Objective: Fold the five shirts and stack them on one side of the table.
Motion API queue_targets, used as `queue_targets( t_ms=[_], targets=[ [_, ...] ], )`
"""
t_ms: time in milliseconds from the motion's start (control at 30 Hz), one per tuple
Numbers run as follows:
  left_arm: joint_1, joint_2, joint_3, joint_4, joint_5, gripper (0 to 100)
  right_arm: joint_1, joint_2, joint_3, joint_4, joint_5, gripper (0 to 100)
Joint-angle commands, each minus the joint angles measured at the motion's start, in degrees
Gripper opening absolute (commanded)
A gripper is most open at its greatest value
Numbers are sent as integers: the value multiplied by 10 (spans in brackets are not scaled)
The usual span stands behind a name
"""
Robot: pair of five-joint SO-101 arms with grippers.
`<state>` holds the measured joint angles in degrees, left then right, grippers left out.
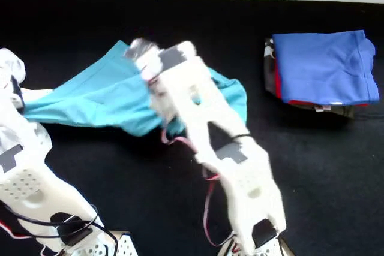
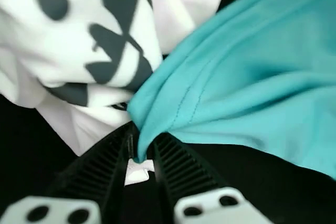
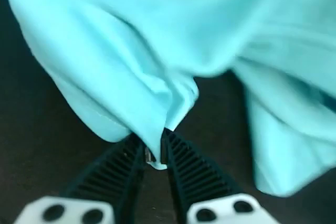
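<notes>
So the teal shirt (image 1: 102, 97) is held at two spots at once. One edge is pinched tight in the left gripper (image 2: 140, 156), and a bunched fold is clamped in the right gripper (image 3: 156, 153), nearer the middle of the table (image 1: 312, 166). It's stretched between them, probably so the cloth can be pulled taut and flat for a fold instead of crumpling. At the right of the high view a stack (image 1: 324, 70) of folded shirts is parked, blue on top, red and something darker underneath. It's well apart from the teal one, so room is left for folding.
</notes>
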<state>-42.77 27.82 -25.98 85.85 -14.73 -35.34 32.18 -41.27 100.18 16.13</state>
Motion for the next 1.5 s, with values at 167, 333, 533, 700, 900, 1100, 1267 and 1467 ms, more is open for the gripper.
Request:
queue_targets(
  t_ms=[167,333,533,700,900,1100,1267,1467],
  targets=[
    [102,-10,-29,156,-7,9,170,-194,-20,7,9,6],
    [117,-96,-36,156,-4,9,213,-270,-20,7,9,6],
    [121,-293,4,156,-4,9,246,-342,-20,-14,9,6],
    [121,-416,34,155,-4,9,251,-425,-20,-16,9,6],
    [119,-503,1,154,-4,9,252,-523,-20,-71,9,6],
    [119,-538,-36,150,-4,9,252,-584,-20,-131,84,6],
    [118,-544,-41,102,15,9,252,-611,-20,-193,114,6],
    [119,-545,-44,61,70,9,252,-626,-20,-288,134,6]
  ],
)
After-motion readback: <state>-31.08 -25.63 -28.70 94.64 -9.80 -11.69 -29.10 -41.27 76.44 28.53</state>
